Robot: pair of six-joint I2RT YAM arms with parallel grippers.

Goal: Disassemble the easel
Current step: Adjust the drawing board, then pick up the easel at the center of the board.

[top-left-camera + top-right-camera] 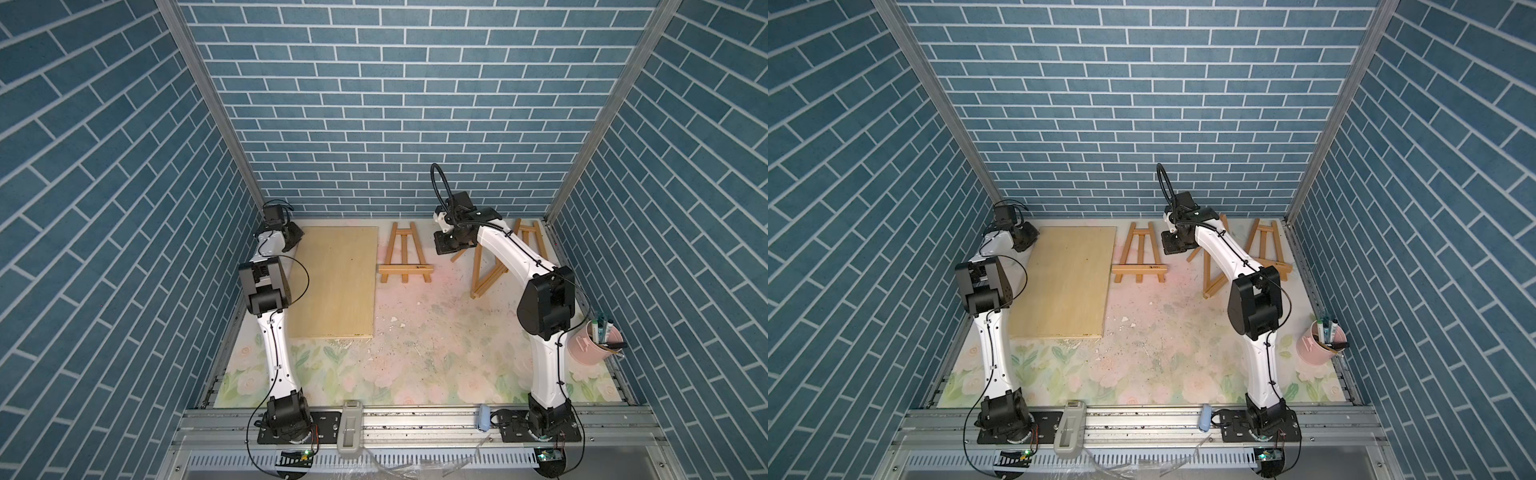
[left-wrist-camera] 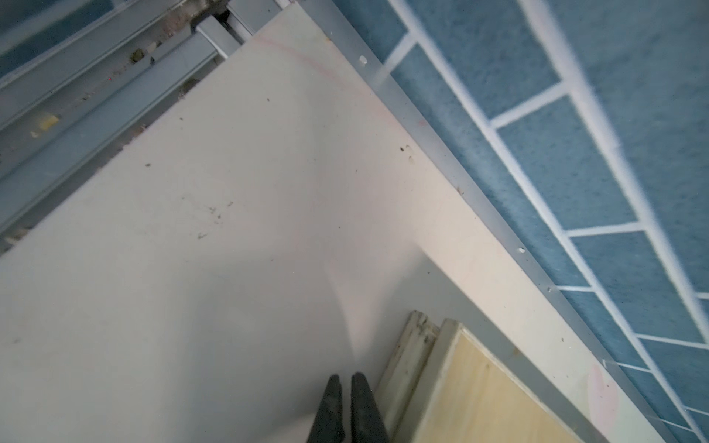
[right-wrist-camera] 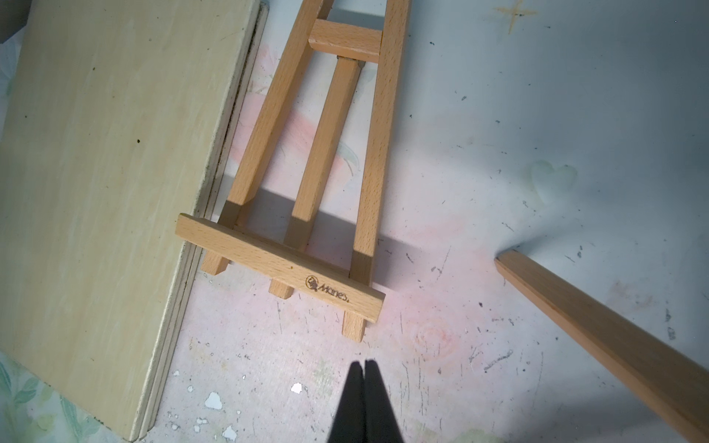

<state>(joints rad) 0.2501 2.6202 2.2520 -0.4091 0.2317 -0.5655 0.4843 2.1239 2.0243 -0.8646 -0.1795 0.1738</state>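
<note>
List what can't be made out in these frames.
- Both top views: right arm covers the upper part of the tipped easel; its fold state is unclear.
- Right wrist view: bar cut off by the frame edge, owner unclear; top of the flat easel cut off too.
- Top views: right gripper and left gripper hidden under their wrists; wrist views show only shut fingertips.
- Top views: pens in cup too small to read.

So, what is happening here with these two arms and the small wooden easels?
Nothing is being held right now. The right gripper hangs with fingers shut and empty over the table, near an easel lying flat beside the wooden board. The left gripper, also shut and empty, is at the board's far corner. Another easel lies tipped on its side further right, not yet taken apart.
</note>
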